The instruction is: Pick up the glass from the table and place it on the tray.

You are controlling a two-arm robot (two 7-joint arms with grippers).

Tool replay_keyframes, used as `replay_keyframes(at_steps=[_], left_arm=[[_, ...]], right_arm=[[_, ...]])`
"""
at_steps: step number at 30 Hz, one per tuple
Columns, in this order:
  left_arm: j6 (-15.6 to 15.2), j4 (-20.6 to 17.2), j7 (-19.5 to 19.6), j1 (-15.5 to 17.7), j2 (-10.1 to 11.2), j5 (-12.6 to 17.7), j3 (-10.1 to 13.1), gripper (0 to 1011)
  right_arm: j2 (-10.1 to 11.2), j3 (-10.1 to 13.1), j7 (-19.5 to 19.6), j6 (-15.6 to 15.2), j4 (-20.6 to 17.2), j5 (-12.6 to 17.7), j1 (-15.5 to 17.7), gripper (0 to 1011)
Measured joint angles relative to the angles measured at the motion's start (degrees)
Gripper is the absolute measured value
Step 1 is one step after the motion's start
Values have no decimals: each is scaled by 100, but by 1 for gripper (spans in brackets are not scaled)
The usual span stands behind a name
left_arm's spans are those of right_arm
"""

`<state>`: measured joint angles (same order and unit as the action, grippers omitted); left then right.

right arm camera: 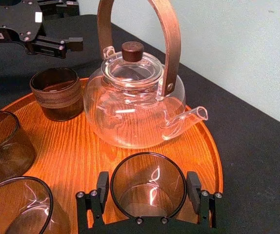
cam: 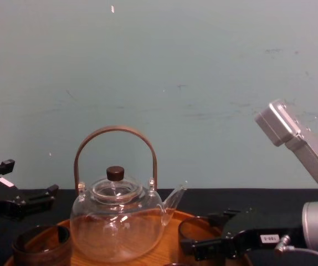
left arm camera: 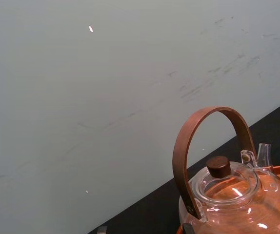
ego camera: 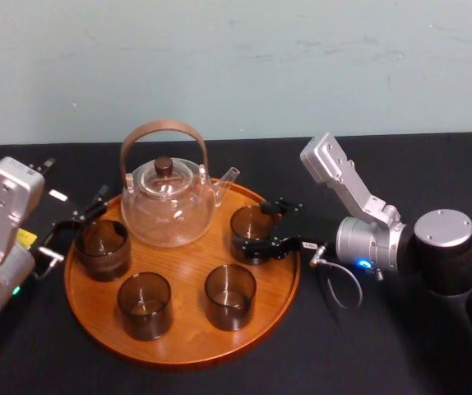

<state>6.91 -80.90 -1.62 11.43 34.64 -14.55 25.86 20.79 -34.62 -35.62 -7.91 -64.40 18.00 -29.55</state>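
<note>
Standing on the right side of the round wooden tray (ego camera: pixel 178 352) is a dark smoky glass (ego camera: pixel 249 220). My right gripper (ego camera: pixel 255 227) reaches in from the right and is open around it, one finger on each side near the rim. The right wrist view shows this glass (right arm camera: pixel 147 168) upright on the wood between the fingers (right arm camera: pixel 102 187). At the tray's left edge my left gripper (ego camera: pixel 71 232) is open, just outside another glass (ego camera: pixel 102 247) and apart from it.
A clear glass teapot (ego camera: pixel 168 202) with an arched brown handle sits at the back of the tray. Two more dark glasses (ego camera: pixel 145 304) (ego camera: pixel 230 295) stand at the tray's front. The black table (ego camera: pixel 384 346) lies around the tray. A pale wall is behind.
</note>
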Motion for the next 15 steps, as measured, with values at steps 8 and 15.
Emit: replay_keyframes(at_steps=[8, 15], left_arm=[[0, 0, 0, 0, 0, 0, 0, 1001], [0, 0, 0, 0, 0, 0, 0, 1001]], right_arm=[[0, 5, -3, 0, 0, 5, 0, 1002], [0, 6, -5, 1, 0, 9, 0, 1002]])
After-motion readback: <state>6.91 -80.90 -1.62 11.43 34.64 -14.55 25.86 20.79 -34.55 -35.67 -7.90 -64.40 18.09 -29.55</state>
